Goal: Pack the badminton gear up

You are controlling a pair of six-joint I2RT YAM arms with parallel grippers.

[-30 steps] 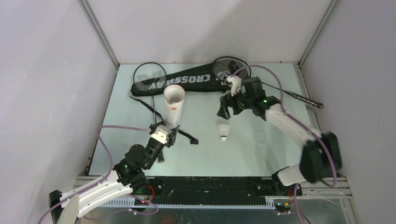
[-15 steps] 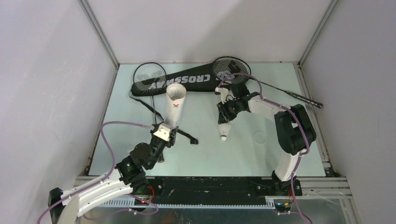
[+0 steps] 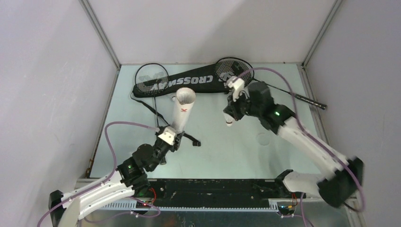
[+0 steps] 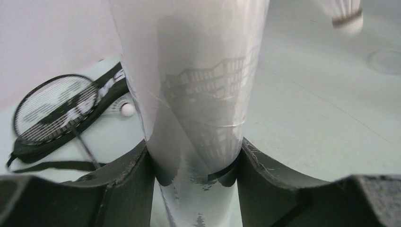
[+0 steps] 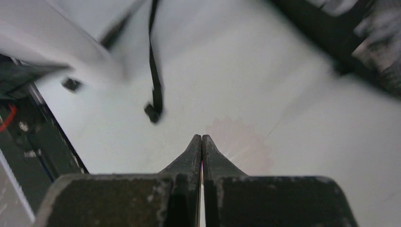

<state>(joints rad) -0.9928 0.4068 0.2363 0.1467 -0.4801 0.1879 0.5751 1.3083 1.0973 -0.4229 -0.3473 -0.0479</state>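
My left gripper (image 4: 196, 156) is shut on the lower end of the long white tube (image 3: 182, 109), which leans up and to the right with its open mouth (image 3: 186, 96) on top. My right gripper (image 3: 231, 115) is shut on a white shuttlecock (image 3: 229, 120), which hangs above the table with its cork down and also shows in the left wrist view (image 4: 346, 14). In the right wrist view the jaws (image 5: 202, 137) are pressed together with a thin white sliver between them. The black CROSSWAY bag (image 3: 189, 82) lies at the back, with one racket (image 3: 152, 78) at its left end and another racket (image 3: 231, 69) at its right.
The bag's black strap (image 3: 191, 139) trails forward past the tube's base. Another shuttlecock (image 4: 125, 109) lies by the bag behind the tube. The right racket's handle (image 3: 309, 100) reaches toward the right wall. A faint round mark (image 3: 263, 138) is on the table.
My right gripper came down on the shuttlecock on the table, shut on it and lifted it up. The tube in my left gripper has tilted further to the right.
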